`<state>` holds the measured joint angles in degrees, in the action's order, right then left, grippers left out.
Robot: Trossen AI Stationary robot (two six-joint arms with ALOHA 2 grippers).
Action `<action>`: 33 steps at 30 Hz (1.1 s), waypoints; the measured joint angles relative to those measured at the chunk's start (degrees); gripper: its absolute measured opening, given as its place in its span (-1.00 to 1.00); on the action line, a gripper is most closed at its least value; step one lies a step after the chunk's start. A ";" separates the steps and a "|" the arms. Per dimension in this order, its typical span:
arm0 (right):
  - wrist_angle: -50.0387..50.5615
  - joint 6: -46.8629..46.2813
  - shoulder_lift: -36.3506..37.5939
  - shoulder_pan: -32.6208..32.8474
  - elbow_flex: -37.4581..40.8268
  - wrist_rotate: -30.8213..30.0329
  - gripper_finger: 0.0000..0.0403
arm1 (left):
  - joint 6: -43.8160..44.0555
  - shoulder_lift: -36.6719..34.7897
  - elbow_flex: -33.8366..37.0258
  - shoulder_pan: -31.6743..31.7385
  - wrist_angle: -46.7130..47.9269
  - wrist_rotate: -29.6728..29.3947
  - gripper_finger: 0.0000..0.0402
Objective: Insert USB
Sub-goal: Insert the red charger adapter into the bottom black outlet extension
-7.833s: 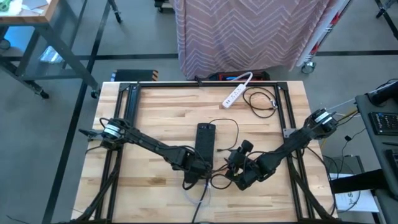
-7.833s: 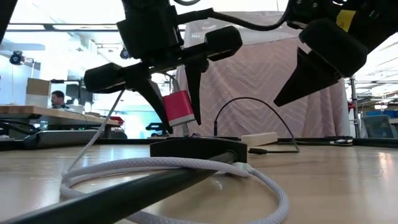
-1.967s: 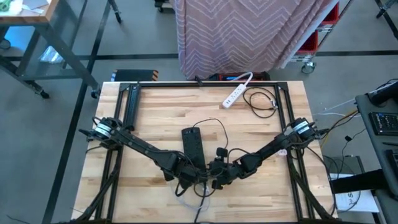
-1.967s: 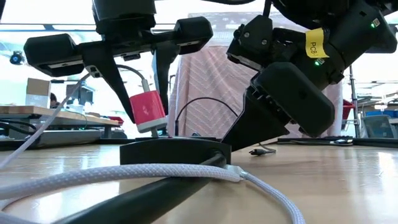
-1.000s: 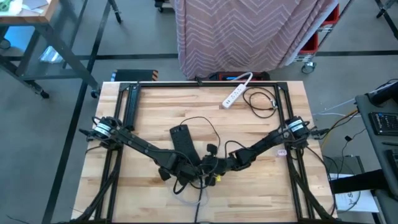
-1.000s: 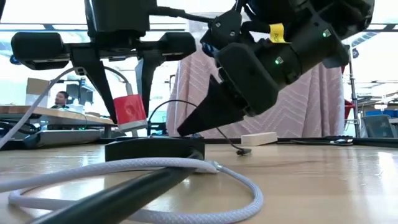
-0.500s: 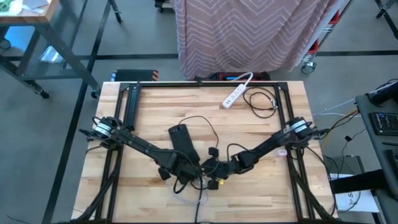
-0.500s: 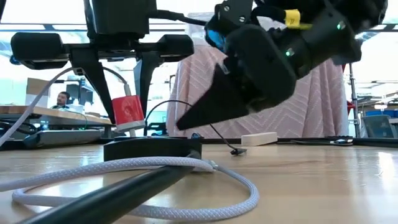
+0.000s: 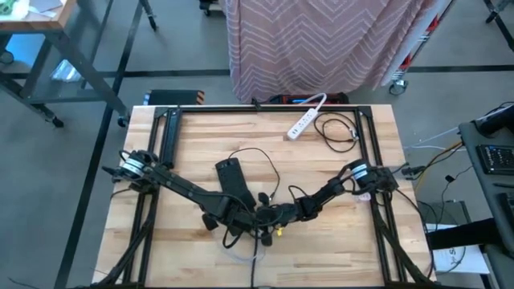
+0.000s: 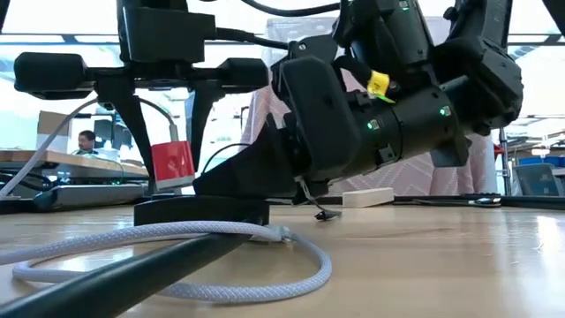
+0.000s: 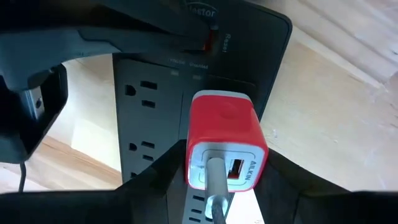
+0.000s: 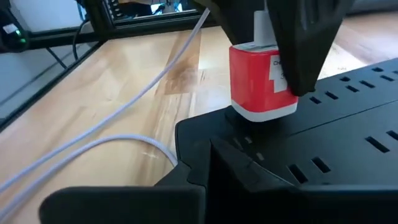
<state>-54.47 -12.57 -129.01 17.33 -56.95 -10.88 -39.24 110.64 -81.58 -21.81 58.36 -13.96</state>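
A black power strip (image 9: 231,181) lies flat on the wooden table, seen too in the low view (image 10: 201,210). Over its near end hangs a red USB charger block (image 10: 172,162) with a white braided cable (image 10: 177,237) plugged into its top (image 11: 214,180). My left gripper (image 10: 172,177) is shut on the block. The block's white lower end sits just at the strip's top; whether it is in a socket is hidden. My right gripper (image 10: 212,184) is shut and lies nearly level on the strip beside the block. The cable loops on the table. My left gripper pinches the charger block by two opposite red sides (image 11: 194,163) between its two fingers (image 12: 311,56). The fingers come from above, pointing down. The block stays nearly upright, cable end up, its white lower end (image 12: 264,114) at the strip's top face. My right gripper rests its shut fingers on the top face of the strip's near end (image 12: 205,146), the end with the reset switch (image 11: 214,38). It comes from the table's right, slanting slightly down. The strip lies flat on the table beneath them.
A thick dark cord (image 10: 115,278) runs from the strip's near end toward the table's near edge. A thin black cord (image 9: 269,164) loops beside the strip. A white power strip (image 9: 305,120) and a coiled black cable (image 9: 337,128) lie at the far side. A person (image 10: 84,141) sits far behind.
My right gripper has come down and tipped from slanting steeply to nearly level, ending with its fingers on the strip's near end next to the red block.
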 joint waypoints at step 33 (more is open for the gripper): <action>4.41 -0.83 -0.18 -0.62 -2.05 2.35 -1.00 | 3.28 0.26 4.16 3.44 -11.28 10.18 -0.18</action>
<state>-50.06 -13.40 -129.18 16.71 -58.99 -8.54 -35.96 110.91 -77.42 -18.37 47.08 -3.78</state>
